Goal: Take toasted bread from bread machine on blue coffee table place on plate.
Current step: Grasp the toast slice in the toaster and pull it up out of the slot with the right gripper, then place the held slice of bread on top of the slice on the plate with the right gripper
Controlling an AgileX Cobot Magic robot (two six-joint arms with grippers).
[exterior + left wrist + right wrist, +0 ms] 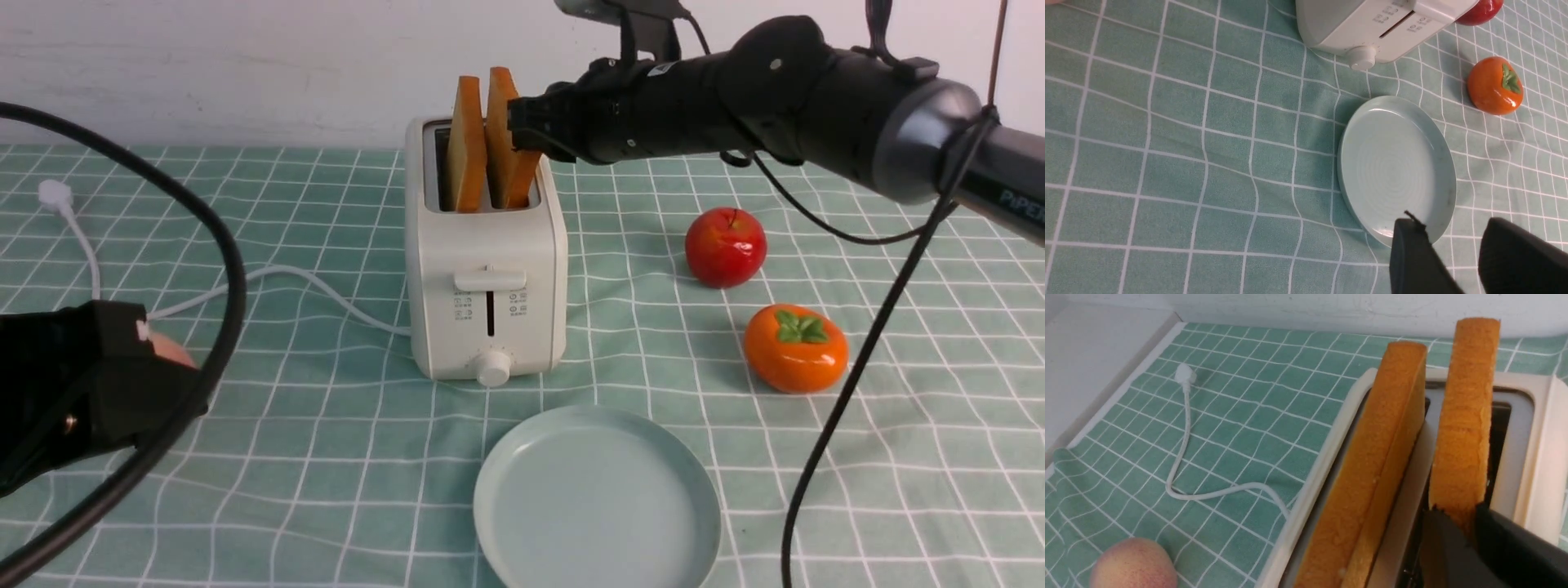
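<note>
The cream-white bread machine stands mid-table on the mint-green grid cloth. Two slices of toasted bread stand in its slots: the left slice and the right slice. My right gripper is shut on the right slice's edge; in the right wrist view the fingers clamp that slice beside the left slice. The pale blue-green plate lies empty in front of the bread machine. My left gripper is open and empty above the cloth, well left of the plate, low at the left in the front view.
A red apple and an orange persimmon sit right of the bread machine. The white cord runs left to its plug. A peach lies near my left gripper. A white wall backs the table.
</note>
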